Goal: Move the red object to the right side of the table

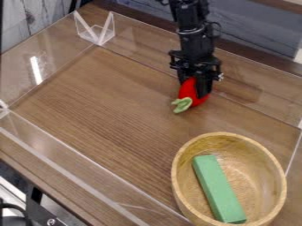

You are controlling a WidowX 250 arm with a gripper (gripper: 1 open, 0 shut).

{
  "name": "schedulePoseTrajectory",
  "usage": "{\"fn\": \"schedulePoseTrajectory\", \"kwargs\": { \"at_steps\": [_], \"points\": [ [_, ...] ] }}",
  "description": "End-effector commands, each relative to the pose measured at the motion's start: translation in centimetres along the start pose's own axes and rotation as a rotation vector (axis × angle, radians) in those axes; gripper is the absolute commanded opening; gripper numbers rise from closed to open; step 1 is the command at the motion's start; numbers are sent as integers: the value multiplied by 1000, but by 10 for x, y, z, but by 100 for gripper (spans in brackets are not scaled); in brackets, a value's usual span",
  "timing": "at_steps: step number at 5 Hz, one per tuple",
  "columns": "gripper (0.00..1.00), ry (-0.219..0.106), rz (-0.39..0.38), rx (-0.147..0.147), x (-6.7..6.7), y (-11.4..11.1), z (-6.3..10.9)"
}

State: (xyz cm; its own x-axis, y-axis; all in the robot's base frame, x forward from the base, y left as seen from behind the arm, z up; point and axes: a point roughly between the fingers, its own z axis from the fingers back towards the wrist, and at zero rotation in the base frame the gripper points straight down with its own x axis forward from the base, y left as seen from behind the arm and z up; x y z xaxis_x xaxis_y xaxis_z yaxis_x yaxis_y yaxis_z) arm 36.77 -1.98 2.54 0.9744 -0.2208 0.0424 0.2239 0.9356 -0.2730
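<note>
Holding the red toy fruit (pixel 192 92), my hand (pixel 196 78) is closed on it, the fingers pressed to its sides near the far edge of the table (pixel 106 106). The fruit's light-green leafy end (pixel 182 104) points toward the camera. From here I see the round wooden bowl (pixel 269 163) nearer the camera, apart from the fruit, with the green block (pixel 220 189) lying inside it.

Before you, clear low acrylic walls (pixel 18 66) edging the wood-grain, pale glare on the left wall, grey vertical-grooved panelling (pixel 26 16) beyond your far-left corner
</note>
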Motion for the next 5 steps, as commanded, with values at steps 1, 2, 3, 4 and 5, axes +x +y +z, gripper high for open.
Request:
{"fn": "schedulePoseTrajectory", "kwargs": {
  "at_steps": [1, 2, 3, 4, 5],
  "points": [
    [0, -45, 2, 12, 6, -8, 12],
    [0, -46, 37, 14, 4, 0, 10],
    [0, -46, 66, 16, 3, 2, 13],
    [0, -43, 92, 20, 2, 3, 15],
    [0, -39, 116, 24, 2, 5, 17]
  ]
}}
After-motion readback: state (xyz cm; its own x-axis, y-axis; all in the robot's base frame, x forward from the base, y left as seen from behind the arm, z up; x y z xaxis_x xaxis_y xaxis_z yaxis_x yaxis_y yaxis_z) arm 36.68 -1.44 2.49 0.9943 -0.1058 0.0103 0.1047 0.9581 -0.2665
